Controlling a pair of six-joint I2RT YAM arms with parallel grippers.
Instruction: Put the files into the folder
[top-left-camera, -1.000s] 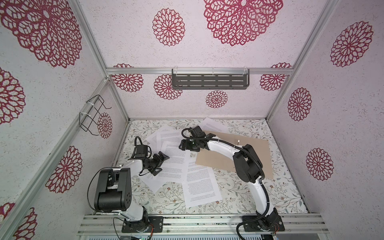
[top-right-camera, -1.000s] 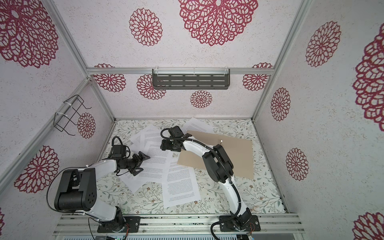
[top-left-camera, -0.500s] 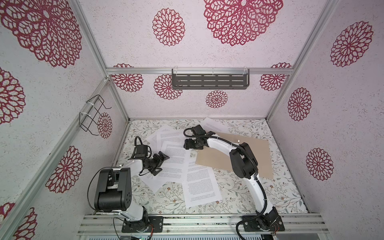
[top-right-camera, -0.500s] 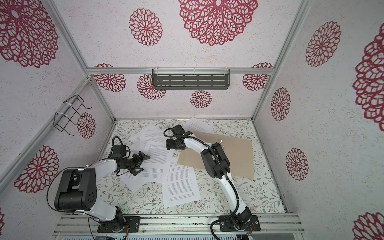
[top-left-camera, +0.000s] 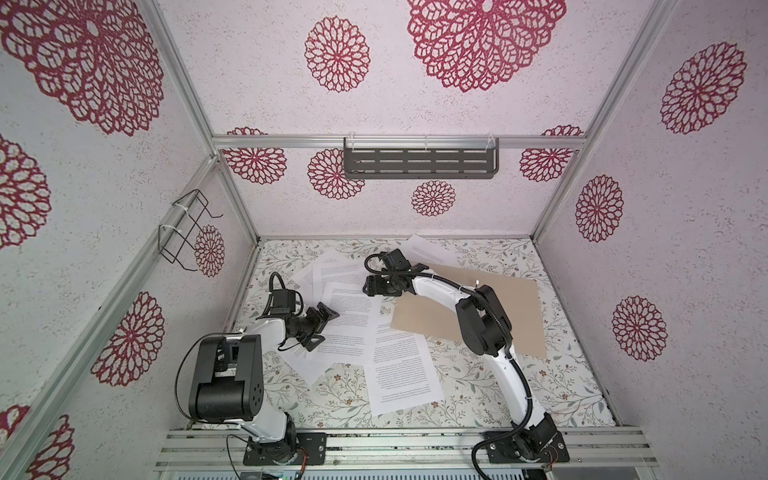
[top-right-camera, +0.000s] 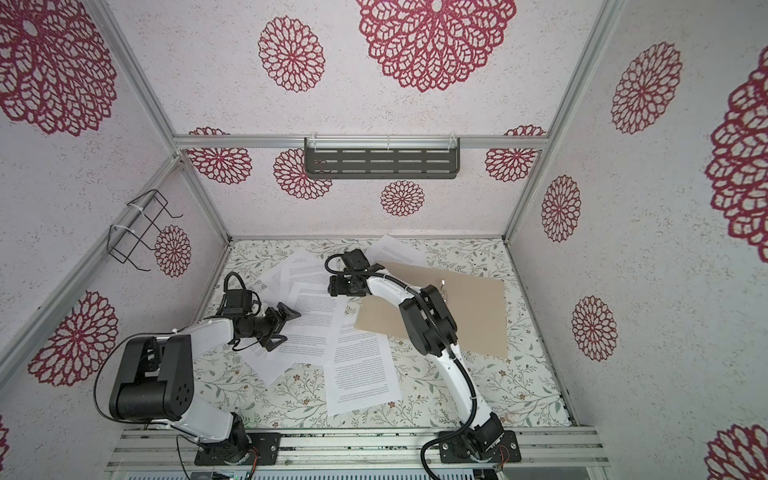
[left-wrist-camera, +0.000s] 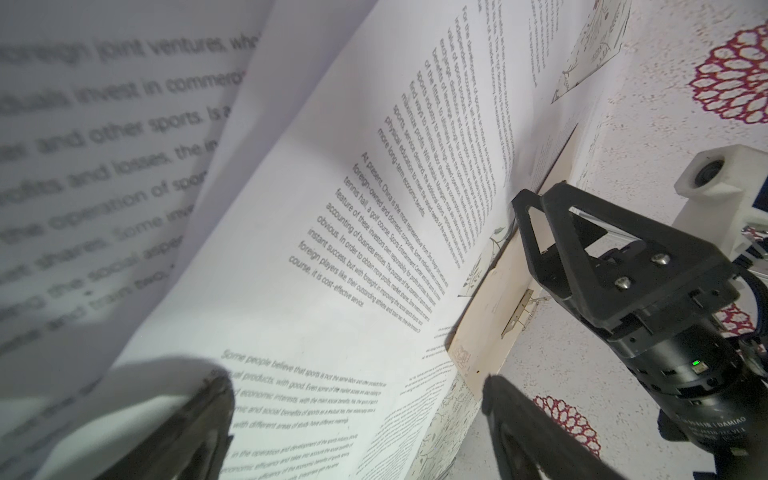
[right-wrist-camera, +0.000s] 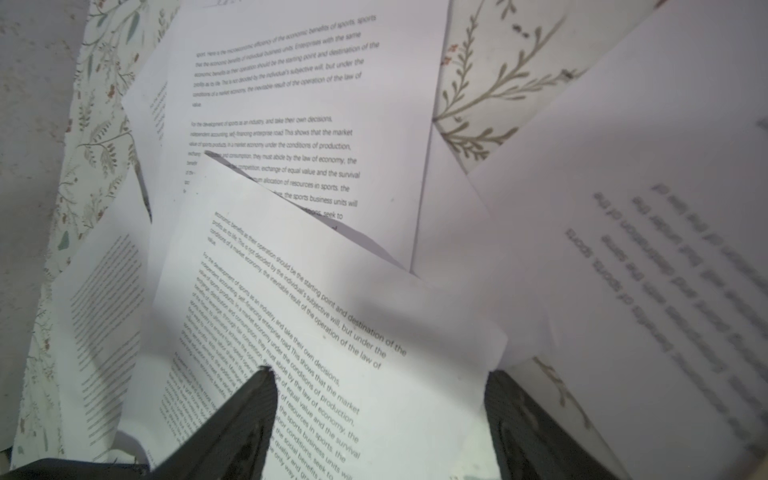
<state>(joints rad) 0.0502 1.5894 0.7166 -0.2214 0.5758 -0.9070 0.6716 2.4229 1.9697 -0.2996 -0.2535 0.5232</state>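
Note:
Several white printed files lie overlapping on the floral table: one at the front (top-left-camera: 401, 370), one in the middle (top-left-camera: 353, 307) and one at the back (top-left-camera: 424, 251). The tan folder (top-left-camera: 511, 307) lies flat on the right, partly under my right arm, and its metal fastener (left-wrist-camera: 517, 313) shows in the left wrist view. My left gripper (top-left-camera: 322, 328) hovers open over the left sheets. My right gripper (top-left-camera: 376, 286) is open low at the top edge of the middle sheet. A raised sheet (right-wrist-camera: 332, 316) lies between its fingers in the right wrist view.
A dark slotted shelf (top-left-camera: 419, 164) hangs on the back wall and a wire basket (top-left-camera: 185, 232) on the left wall. Patterned walls close in the table on three sides. An aluminium rail (top-left-camera: 415, 446) carries both arm bases at the front.
My right arm's elbow has shifted slightly to the left and back, while its gripper stays at the sheets' edge. The left arm has not moved.

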